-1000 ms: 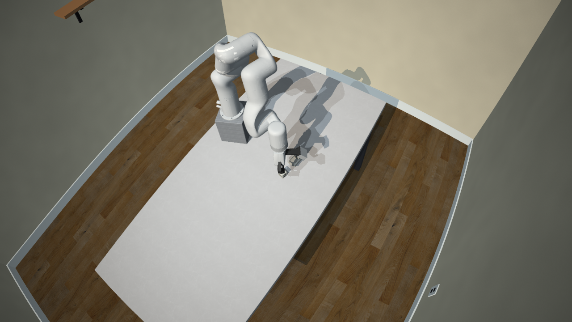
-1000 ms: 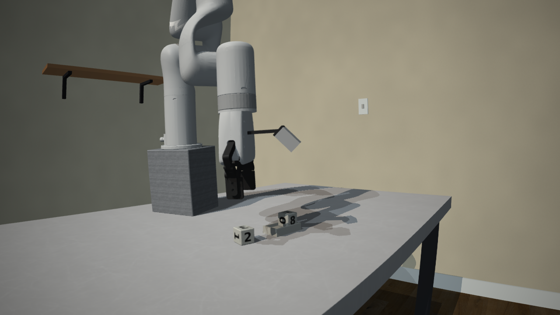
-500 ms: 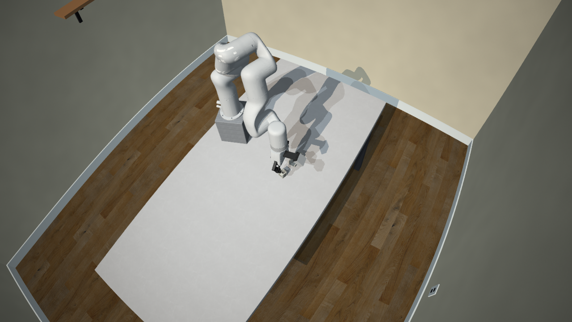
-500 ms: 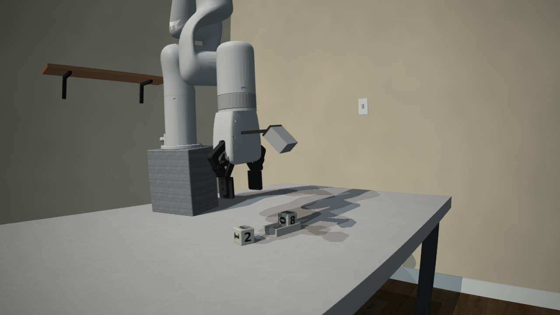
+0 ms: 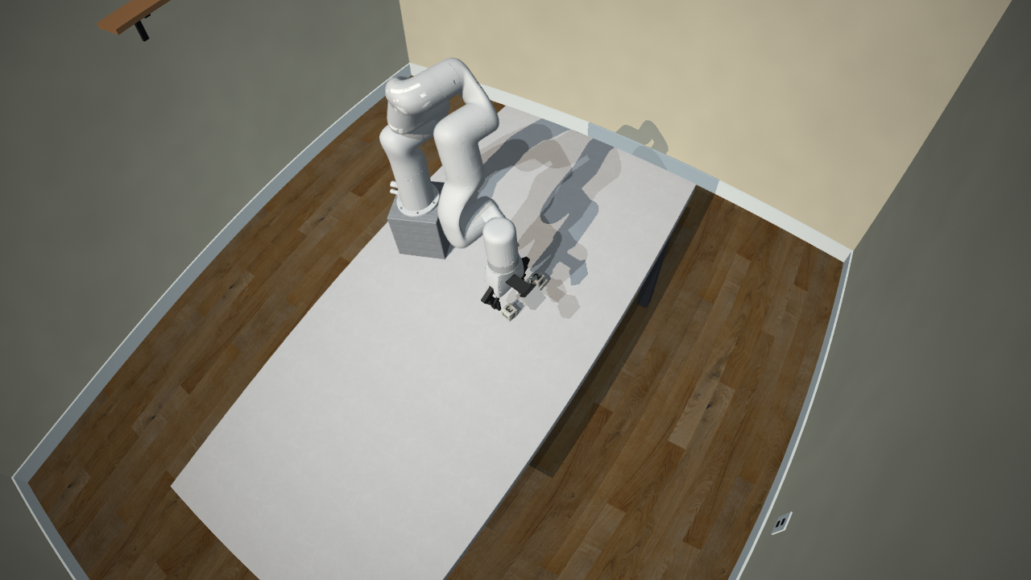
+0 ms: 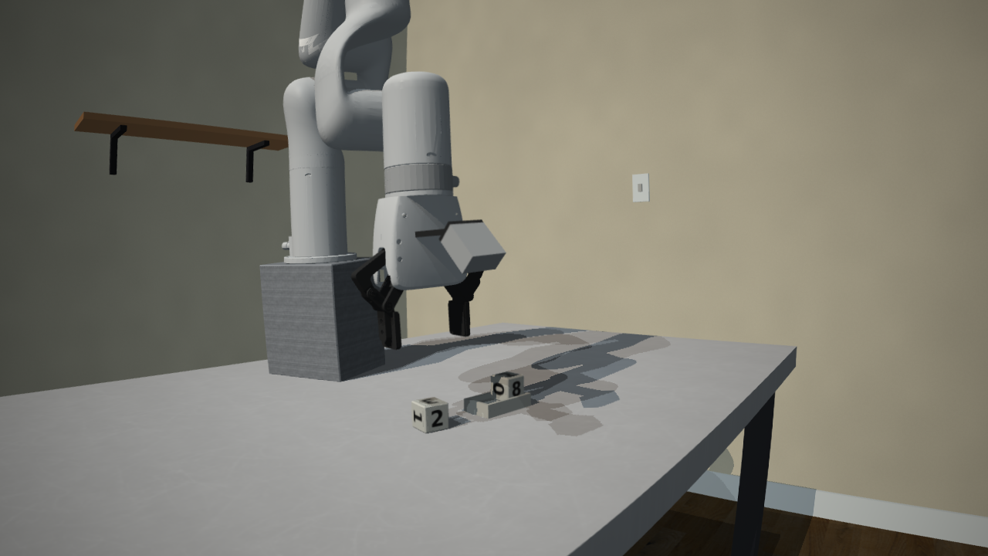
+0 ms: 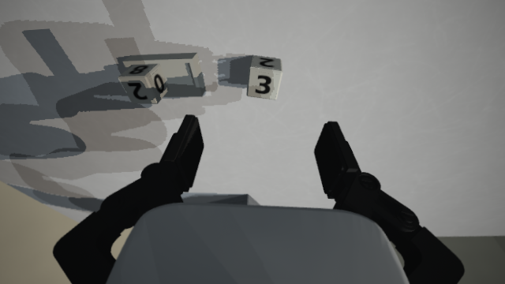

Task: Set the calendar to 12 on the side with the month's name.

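Loose cream cube (image 5: 511,310) (image 6: 430,415) (image 7: 263,83), black-numbered, on the smooth grey table (image 5: 360,403) (image 6: 276,469) (image 7: 394,79), near one end of the tray (image 5: 544,283) (image 6: 502,406) (image 7: 177,65). Inside the shallow, rectangular tray, toward its far end: second cube (image 5: 538,276) (image 6: 507,387) (image 7: 143,84), marked 0 and 8. Above: black-fingered gripper (image 5: 509,284) (image 6: 428,338) (image 7: 259,133), fully spread, holding nothing.

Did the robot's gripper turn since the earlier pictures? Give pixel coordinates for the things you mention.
Yes. In the exterior view, the gripper (image 5: 508,283) (image 6: 426,331) (image 7: 259,133) has twisted round: its two fingers, nearly overlapping before, now show apart beside the grey pedestal (image 6: 300,321).
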`<state>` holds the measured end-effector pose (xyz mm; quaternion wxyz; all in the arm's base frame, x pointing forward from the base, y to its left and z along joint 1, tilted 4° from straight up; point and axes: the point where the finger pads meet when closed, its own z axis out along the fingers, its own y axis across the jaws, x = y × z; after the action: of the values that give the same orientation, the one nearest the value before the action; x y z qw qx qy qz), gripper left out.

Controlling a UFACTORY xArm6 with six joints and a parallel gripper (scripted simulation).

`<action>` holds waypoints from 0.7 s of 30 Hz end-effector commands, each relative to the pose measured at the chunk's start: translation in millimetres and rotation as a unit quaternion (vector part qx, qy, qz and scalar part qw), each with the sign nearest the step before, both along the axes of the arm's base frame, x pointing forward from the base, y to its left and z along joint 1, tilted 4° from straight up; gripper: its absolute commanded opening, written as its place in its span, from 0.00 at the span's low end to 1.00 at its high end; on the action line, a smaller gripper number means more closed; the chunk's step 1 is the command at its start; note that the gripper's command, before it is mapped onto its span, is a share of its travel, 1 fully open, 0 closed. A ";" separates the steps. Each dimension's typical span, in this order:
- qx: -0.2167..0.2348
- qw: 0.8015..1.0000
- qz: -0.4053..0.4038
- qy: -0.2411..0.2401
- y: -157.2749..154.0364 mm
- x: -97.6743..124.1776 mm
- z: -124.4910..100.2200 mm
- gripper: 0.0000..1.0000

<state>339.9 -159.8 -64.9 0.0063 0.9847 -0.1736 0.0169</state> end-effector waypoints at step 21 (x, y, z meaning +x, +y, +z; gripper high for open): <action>-0.019 0.999 -0.039 0.008 -0.5 1.2 1.0 0.49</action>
<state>339.9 -159.8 -64.7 0.0241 0.9770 -0.2116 0.0108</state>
